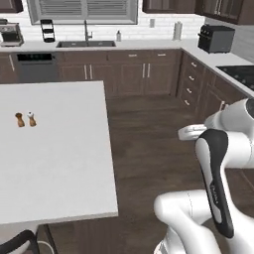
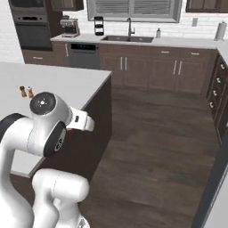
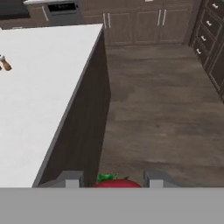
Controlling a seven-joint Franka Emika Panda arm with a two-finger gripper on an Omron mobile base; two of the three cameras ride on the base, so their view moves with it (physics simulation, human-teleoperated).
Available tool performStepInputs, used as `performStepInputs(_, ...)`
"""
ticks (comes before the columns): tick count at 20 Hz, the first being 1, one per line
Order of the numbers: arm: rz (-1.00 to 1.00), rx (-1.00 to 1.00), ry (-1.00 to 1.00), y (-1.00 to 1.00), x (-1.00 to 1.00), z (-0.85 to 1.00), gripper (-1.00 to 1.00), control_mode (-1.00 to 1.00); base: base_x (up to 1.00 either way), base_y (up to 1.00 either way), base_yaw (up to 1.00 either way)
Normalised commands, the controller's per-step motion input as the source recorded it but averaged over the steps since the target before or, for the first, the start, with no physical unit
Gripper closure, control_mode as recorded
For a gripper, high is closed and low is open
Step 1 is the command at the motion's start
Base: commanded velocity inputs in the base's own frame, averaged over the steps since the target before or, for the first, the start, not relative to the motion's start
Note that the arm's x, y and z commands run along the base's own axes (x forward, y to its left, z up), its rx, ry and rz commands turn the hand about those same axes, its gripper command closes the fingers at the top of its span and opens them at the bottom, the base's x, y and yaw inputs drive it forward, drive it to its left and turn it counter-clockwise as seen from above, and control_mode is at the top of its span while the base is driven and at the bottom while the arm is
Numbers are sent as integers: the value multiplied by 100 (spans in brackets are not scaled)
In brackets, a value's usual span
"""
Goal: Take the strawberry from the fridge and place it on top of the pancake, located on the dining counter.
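Strawberry (image 3: 117, 183): one bright red berry with a green leafy cap, seen in the hand view at the bottom edge, lying directly between the two grey finger tips (image 3: 71, 178) of the gripper (image 3: 113, 180). One gripper is present; its jaws stand partly apart, one on each side of the berry, closed on it so that the fruit is held between them. Only the upper part of the berry and its leaves can be seen.

Dining counter (image 1: 54, 163): one large white flat top with a dark wood side, lying to the left of the gripper in the hand view, with bare dark wood floor (image 3: 166, 113) beneath and ahead of the held berry. Two small shakers (image 1: 25, 119) stand close together on the counter top, one brown and one with a pale top.

Background, left base view: one sink (image 1: 86, 43) with a tap under the window, one dark dishwasher (image 1: 34, 67) in the run of brown cabinets, one coffee machine (image 1: 10, 33) at the far left and one dark toaster oven (image 1: 216, 38) on the right-hand corner counter. The robot's white arm rises at the lower right of this view.
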Motion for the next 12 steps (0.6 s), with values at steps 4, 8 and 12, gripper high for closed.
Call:
performStepInputs(4,0,0,0,0,0,0,100,100,-100,100,30)
performStepInputs(8,0,0,0,0,0,0,100,100,-100,63,32)
performStepInputs(12,0,0,0,0,0,0,100,100,-100,-27,54)
